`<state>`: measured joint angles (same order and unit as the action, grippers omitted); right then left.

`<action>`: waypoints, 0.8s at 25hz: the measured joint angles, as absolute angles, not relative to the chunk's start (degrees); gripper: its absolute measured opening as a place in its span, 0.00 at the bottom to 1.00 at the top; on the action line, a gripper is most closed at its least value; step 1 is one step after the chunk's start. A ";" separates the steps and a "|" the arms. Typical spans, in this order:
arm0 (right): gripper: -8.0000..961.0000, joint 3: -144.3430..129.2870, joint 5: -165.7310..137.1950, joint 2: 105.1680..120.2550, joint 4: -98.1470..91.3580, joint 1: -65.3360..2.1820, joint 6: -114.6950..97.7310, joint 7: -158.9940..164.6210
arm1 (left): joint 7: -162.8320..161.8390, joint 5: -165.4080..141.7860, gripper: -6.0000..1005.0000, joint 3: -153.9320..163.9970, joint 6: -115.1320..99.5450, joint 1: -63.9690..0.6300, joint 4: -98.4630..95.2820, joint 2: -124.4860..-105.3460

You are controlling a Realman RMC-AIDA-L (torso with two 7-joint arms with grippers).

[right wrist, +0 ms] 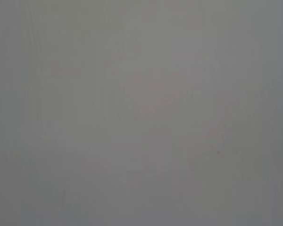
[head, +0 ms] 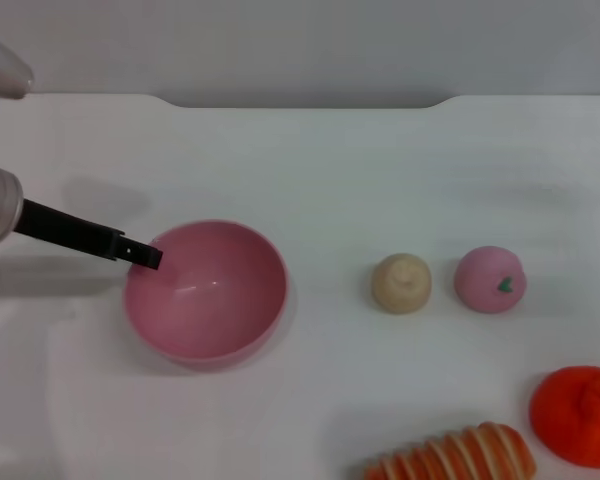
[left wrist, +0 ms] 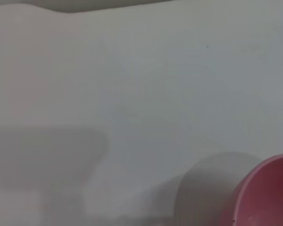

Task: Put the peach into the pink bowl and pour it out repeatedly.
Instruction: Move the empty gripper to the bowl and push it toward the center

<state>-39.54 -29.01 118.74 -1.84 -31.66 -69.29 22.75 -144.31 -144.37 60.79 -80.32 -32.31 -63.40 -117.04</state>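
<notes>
Waiting on the peach: bowl sitting empty

Sitting upright on the white table (head: 310,160), the pink bowl (head: 205,290) is holding nothing. The peach (head: 490,279) is lying well apart to the right, just beside a beige lump (head: 401,283). The left gripper (head: 140,254) is reaching to the bowl's near rim; I cannot tell how its fingers are standing. The right gripper is not showing. Loading and pouring are both waiting to be done.

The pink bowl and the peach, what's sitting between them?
In the head view, a beige bun-like lump sits between the pink bowl and the peach, close beside the peach. The rest of the gap is bare white table.
</notes>
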 joint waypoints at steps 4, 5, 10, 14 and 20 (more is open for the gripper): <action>0.63 -39.54 -29.01 118.74 -1.94 -31.87 -68.83 22.76 | -144.22 -144.39 0.77 61.11 -79.80 -31.93 -63.20 -117.42; 0.63 -39.54 -29.01 118.74 -2.03 -31.92 -68.64 22.76 | -144.21 -144.40 0.77 61.40 -79.67 -31.88 -63.02 -117.47; 0.63 -39.54 -29.01 118.75 -2.13 -32.02 -68.21 22.76 | -144.19 -144.41 0.77 62.55 -79.00 -31.63 -62.03 -117.58; 0.63 -39.54 -29.00 118.74 -2.17 -32.03 -68.03 22.76 | -144.43 -144.41 0.77 63.52 -78.33 -31.23 -61.96 -117.67; 0.63 -39.55 -29.00 118.74 -2.20 -32.07 -68.02 22.76 | -145.20 -144.41 0.76 63.89 -78.25 -31.13 -61.96 -117.68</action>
<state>-39.55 -29.00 118.74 -2.20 -32.07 -68.02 22.76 -145.20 -144.41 63.89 -78.25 -31.13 -61.96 -117.68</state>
